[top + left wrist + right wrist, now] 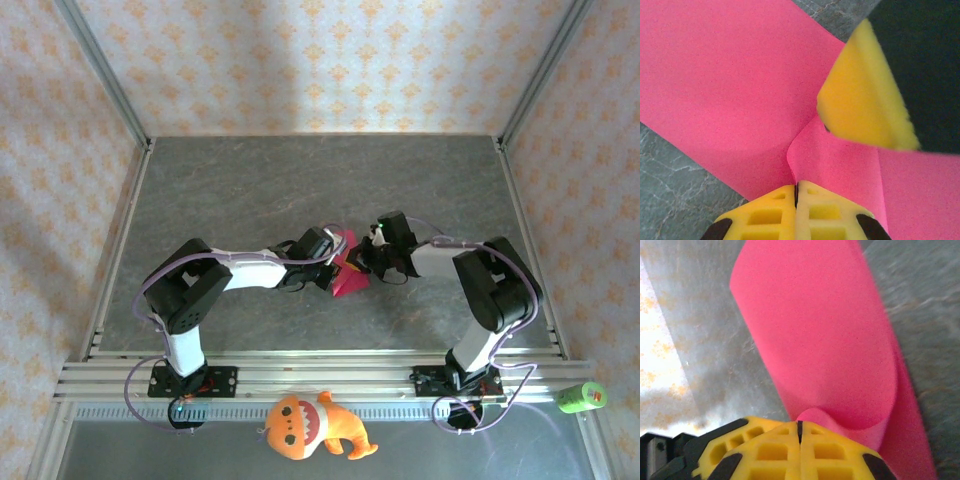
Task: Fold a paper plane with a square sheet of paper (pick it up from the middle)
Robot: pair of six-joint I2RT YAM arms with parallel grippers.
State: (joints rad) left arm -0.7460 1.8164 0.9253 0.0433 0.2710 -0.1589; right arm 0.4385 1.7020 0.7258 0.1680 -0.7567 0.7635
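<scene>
Grey marbled table (250,190). Orange plush toy (310,425) lies on the near ledge at six o'clock, and a green cylinder (582,397) at four o'clock.

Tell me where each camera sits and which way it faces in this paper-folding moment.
Top external: fixed above and behind the arms, looking down on the grey table; both arms show, meeting at the pink sheet of paper.
Left wrist: on the left arm, looking along the left hand, shut on the paper, table beneath.
Right wrist: on the right arm, looking past the right hand, also shut on the paper.
Shared: both wrist views show the same pink sheet pinched between yellow fingers.
</scene>
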